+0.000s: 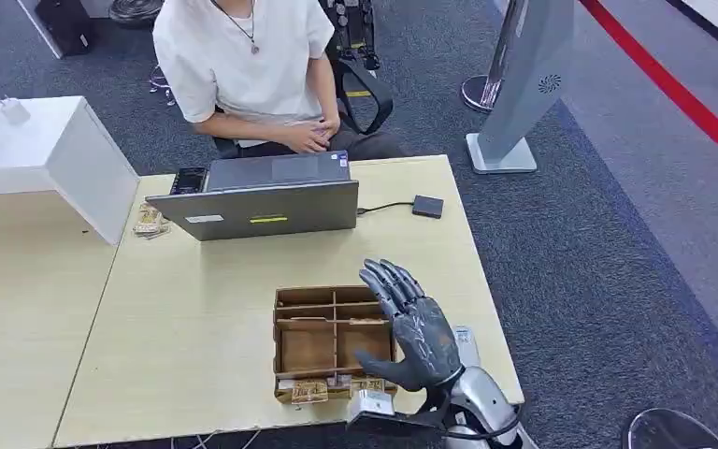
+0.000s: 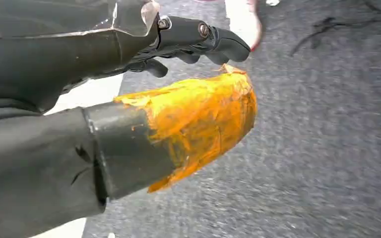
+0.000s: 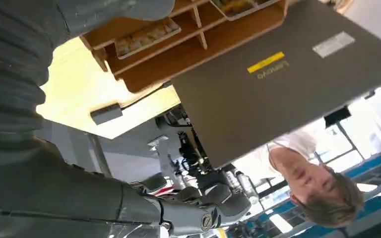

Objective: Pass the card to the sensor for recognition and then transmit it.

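The right robot hand (image 1: 411, 332) hovers with fingers spread, holding nothing, over the wooden card tray (image 1: 307, 348) at the table's near edge; no card picked, sensor (image 1: 427, 206) untouched.

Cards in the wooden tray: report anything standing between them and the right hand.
Nothing visible does. The right hand hovers at the right edge of the brown wooden divided tray, fingers spread, and the patterned cards lie uncovered in its nearest row.
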`<state>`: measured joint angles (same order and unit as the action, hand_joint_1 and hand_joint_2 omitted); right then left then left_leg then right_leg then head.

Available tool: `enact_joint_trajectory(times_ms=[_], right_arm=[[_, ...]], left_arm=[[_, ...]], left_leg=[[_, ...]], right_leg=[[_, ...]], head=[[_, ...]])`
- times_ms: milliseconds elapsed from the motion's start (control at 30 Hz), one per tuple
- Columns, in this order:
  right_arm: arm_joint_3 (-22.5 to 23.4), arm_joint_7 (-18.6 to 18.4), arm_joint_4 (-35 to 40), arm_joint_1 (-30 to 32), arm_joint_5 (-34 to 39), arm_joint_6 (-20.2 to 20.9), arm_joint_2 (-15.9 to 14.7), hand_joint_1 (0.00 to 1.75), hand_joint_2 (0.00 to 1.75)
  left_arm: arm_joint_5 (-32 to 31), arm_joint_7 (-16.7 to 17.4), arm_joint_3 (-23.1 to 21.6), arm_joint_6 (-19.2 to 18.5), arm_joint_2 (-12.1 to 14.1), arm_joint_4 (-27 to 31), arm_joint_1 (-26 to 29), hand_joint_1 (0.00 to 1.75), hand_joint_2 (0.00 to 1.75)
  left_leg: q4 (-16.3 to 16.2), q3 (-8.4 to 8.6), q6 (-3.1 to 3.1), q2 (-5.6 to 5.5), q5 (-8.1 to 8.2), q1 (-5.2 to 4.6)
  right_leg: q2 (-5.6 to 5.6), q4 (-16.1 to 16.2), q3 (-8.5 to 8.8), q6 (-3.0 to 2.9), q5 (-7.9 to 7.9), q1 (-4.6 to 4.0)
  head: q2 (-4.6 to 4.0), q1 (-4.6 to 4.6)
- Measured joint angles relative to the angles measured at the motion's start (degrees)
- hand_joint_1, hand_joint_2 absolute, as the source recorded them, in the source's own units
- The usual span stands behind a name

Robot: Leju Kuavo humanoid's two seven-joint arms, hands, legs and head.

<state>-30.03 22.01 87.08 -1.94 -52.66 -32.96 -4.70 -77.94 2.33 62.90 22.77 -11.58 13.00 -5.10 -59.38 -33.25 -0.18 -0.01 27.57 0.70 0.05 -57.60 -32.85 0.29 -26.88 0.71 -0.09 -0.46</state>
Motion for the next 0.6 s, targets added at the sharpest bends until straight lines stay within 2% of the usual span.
enact_joint_trajectory(times_ms=[67, 200, 600], right_arm=[[-0.3, -0.2, 0.1, -0.4, -0.3, 1.5, -1.1, 0.00, 1.75], [-0.6, -1.0, 0.2, -1.1, -1.4, 2.8, -2.3, 0.00, 1.75], [-1.5, -4.1, -2.6, -4.0, -5.5, 1.8, -3.1, 0.03, 1.75]], left_arm=[[0.4, -1.3, 0.0, 0.0, -0.2, 0.0, -0.1, 0.00, 0.00], [0.5, -1.7, 0.0, 0.0, -0.6, 0.0, -0.2, 0.00, 0.00], [0.5, -1.8, 0.0, 0.0, -0.6, 0.0, -0.2, 0.00, 0.00]], left_leg=[[0.0, 0.00, 0.00, 0.00, 0.00, 0.00], [0.0, 0.00, 0.00, 0.01, 0.00, -0.01], [0.0, 0.01, -0.01, 0.01, -0.01, 0.01]], right_leg=[[0.00, 0.0, 0.00, 0.00, 0.00, 0.00], [0.00, 0.0, 0.00, 0.00, 0.01, 0.01], [0.00, 0.0, 0.00, -0.01, 0.02, 0.00]], head=[[0.00, 0.02], [0.00, 0.02], [0.00, 0.02]])
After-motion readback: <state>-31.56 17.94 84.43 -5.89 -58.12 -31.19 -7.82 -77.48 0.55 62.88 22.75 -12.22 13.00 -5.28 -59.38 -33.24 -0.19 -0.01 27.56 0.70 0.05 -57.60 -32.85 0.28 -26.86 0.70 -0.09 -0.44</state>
